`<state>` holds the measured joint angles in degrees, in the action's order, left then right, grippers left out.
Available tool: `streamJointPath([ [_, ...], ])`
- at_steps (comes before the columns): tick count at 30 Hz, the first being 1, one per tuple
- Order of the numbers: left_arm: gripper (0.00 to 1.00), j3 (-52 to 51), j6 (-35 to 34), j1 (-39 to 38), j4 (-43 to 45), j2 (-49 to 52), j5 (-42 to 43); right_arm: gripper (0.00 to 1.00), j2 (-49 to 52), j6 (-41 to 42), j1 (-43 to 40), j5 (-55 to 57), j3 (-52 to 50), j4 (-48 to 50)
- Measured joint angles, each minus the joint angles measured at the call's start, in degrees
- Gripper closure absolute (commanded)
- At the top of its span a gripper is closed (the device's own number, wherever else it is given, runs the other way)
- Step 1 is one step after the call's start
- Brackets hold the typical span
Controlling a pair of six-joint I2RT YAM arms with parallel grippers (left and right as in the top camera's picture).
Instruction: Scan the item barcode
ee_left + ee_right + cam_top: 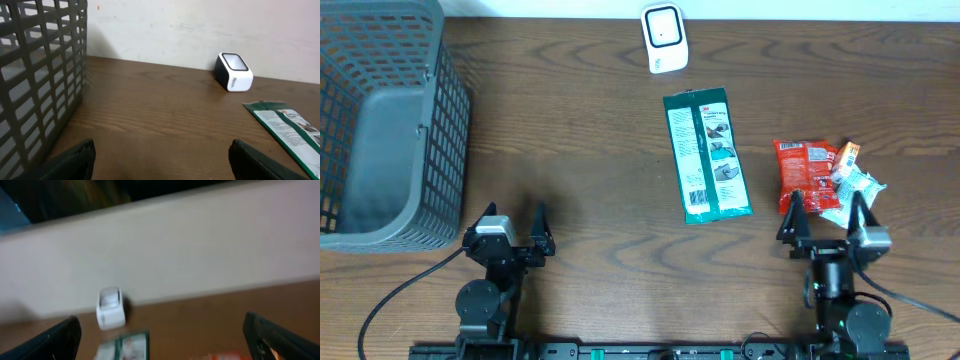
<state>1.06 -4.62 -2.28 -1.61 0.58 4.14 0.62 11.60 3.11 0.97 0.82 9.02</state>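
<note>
Overhead: grey lattice basket (448, 140) at left, green packet (707, 155) well apart, outside.

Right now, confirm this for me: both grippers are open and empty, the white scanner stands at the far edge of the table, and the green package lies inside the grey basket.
One thing is wrong. The green package is not inside the grey basket. It lies flat on the table, just in front of the white scanner, as the overhead view shows. The rest stands as you said it.
</note>
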Motion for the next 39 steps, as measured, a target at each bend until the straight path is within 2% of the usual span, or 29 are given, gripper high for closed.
streamJointPath([
  [6,0.14,0.0,0.0,0.0,0.0,0.0,0.0,0.01,0.1,-0.6,0.0,-0.4,-0.5,-13.0],
  [12,0.14,0.0,0.0,0.0,0.0,0.0,0.0,0.01,0.1,-7.7,0.0,-3.7,-0.5,-12.8],
  [18,0.14,0.0,0.0,0.0,0.0,0.0,0.0,0.01,0.1,-10.6,0.0,-4.5,-0.4,-12.8],
  [39,0.14,0.0,0.0,0.0,0.0,0.0,0.0,0.01,0.1,-11.5,0.0,-4.9,-0.5,-12.8],
])
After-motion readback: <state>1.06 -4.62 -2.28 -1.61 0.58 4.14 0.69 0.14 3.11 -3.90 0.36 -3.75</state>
